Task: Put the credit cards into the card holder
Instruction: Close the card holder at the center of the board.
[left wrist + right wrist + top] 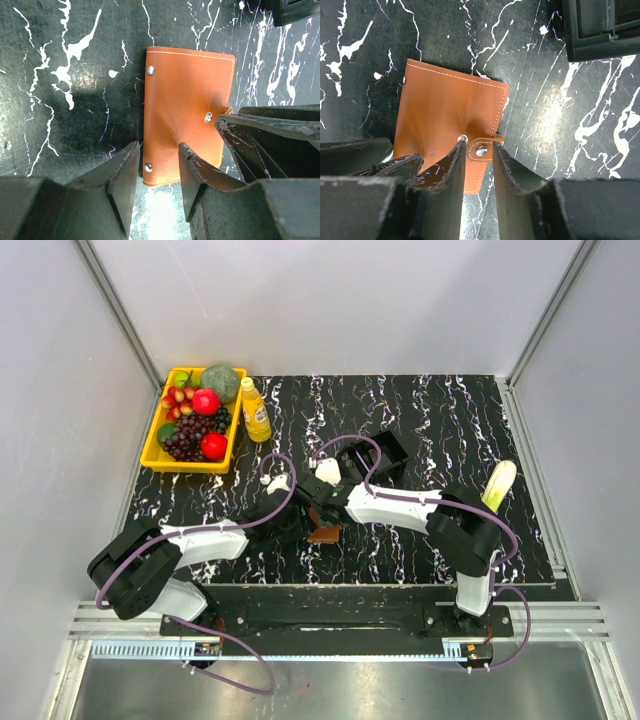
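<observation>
Grippers close in on the card holder point(325, 534), which lies shut and flat on the marbled black table point(430, 410), just beyond the arm bases. At its left side the left gripper point(159, 150) straddles the edge with jaws spread, apparently to steady it. The right gripper point(478, 144) brackets the snap tab point(481, 150) with jaws narrowly apart; whether they grip it cannot be told. The step in hand appears to be fastening. Next, the tab needs bringing over its stud and pressing on while the cover is held down. A black box point(600, 25) sits farther right. No cards are visible.
</observation>
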Controlling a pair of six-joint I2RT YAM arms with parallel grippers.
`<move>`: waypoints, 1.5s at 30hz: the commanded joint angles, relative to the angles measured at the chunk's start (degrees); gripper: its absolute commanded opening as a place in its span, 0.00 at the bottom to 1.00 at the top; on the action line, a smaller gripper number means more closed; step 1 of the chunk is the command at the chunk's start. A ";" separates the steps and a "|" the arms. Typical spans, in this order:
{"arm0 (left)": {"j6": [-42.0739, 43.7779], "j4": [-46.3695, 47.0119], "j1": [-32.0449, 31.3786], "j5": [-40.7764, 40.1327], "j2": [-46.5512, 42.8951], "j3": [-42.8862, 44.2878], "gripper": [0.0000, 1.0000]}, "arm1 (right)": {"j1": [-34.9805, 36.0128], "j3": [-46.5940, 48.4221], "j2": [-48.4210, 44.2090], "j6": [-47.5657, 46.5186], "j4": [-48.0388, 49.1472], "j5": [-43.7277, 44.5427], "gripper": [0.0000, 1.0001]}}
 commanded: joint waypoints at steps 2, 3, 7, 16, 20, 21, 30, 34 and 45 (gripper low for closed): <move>1.30 3.23 0.35 0.81 -0.11 0.63 0.41 | 2.63 1.85 0.51 1.41 -2.41 2.50 0.36; 1.29 3.32 0.52 0.81 -0.20 0.63 0.41 | 2.63 2.11 0.95 1.33 -2.84 2.33 0.37; 1.29 3.23 0.61 0.81 -0.38 0.54 0.41 | 2.98 2.29 1.31 1.77 -3.11 2.15 0.40; 1.03 4.64 0.87 0.64 -1.08 -0.43 0.41 | 2.98 0.97 1.92 3.52 -1.27 1.19 0.32; 0.59 5.08 0.79 0.55 -1.52 -1.04 0.41 | 2.98 0.19 1.48 3.88 -1.26 2.50 0.30; 0.50 5.17 0.79 0.46 -1.69 -1.30 0.41 | 2.89 -0.08 1.22 4.05 -1.18 2.50 0.30; -1.08 10.35 0.79 0.73 -1.52 -3.77 0.41 | 2.72 -1.92 1.31 5.46 -0.13 1.98 0.35; -1.34 11.05 0.87 0.90 -1.08 -3.94 0.41 | 2.63 -1.84 0.95 5.46 -0.21 2.33 0.28; -0.73 10.62 0.87 0.73 -2.31 -4.21 0.41 | 2.01 -2.45 -0.89 5.28 0.32 5.13 0.16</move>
